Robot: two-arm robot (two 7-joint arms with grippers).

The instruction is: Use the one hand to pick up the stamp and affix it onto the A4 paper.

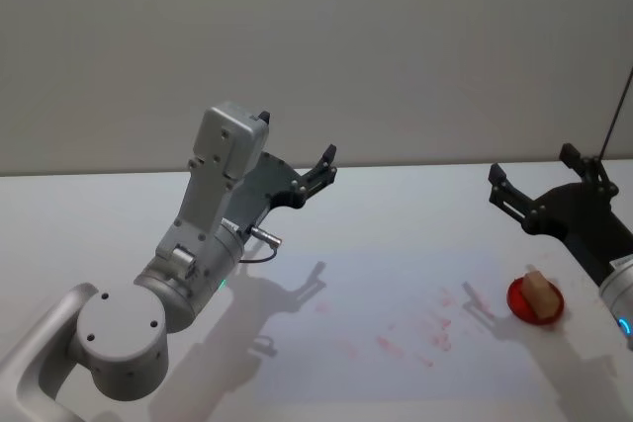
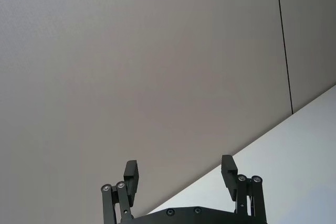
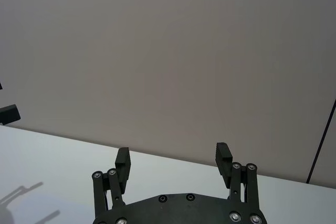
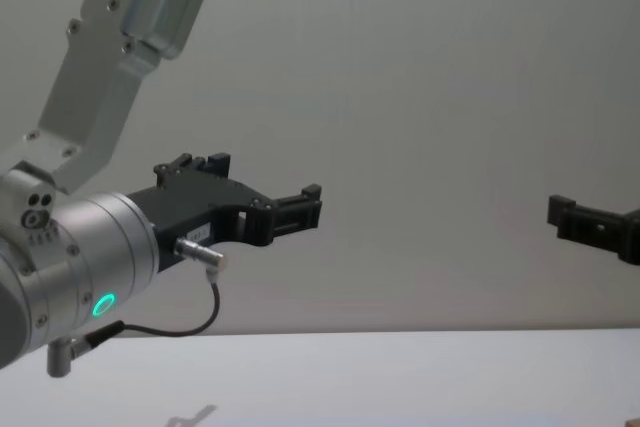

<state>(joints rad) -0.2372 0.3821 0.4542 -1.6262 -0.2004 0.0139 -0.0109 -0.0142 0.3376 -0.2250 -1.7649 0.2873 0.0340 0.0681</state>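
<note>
The stamp [image 1: 539,291], a small tan wooden block, rests on a round red pad [image 1: 522,307] at the right of the table. The A4 paper [image 1: 376,289] lies flat in the middle, with faint red marks on its right part. My right gripper [image 1: 534,169] [image 3: 173,153] [image 4: 572,217], the hand, hovers open behind and above the stamp, apart from it and pointing at the back wall. My left gripper [image 1: 326,167] [image 2: 179,166] [image 4: 312,203] is raised over the table's left middle, open and holding nothing.
The big silver left arm [image 1: 198,244] takes up the left foreground. A plain grey wall [image 1: 396,46] stands behind the white table [image 1: 99,214]. A thin dark seam runs down the wall at the far right.
</note>
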